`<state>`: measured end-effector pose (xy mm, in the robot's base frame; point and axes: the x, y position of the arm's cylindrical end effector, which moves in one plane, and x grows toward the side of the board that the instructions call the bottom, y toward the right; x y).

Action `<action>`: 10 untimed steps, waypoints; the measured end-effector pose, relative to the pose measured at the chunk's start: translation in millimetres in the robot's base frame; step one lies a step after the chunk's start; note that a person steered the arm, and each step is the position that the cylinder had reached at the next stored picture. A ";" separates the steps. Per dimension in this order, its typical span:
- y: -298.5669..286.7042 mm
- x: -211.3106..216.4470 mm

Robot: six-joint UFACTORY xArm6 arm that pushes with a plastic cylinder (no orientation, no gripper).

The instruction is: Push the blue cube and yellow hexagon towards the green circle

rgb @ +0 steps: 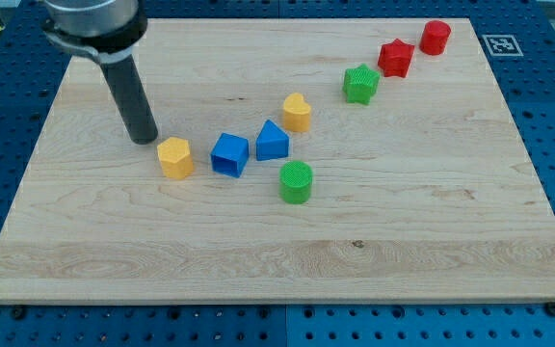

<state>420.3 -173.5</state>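
Your tip stood just left of the yellow hexagon; the blue cube sat beside it, the green circle near. No pincer showed.

Bright even overhead light, soft short shadows, sharp focus, no glare

The yellow hexagon sits flat on the board, towards the view's left of the central cluster, with the blue cube just beside it on the view's right, turned so one corner faces the view's bottom; a narrow gap seems to part the two, though the angle makes that hard to judge. The green circle, a short ribbed cylinder standing upright, lies near the cube, to its lower right.
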 end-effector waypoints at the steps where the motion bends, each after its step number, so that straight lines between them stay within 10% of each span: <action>1: -1.6 1.7; 10: 64.5 8.2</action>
<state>428.4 -109.0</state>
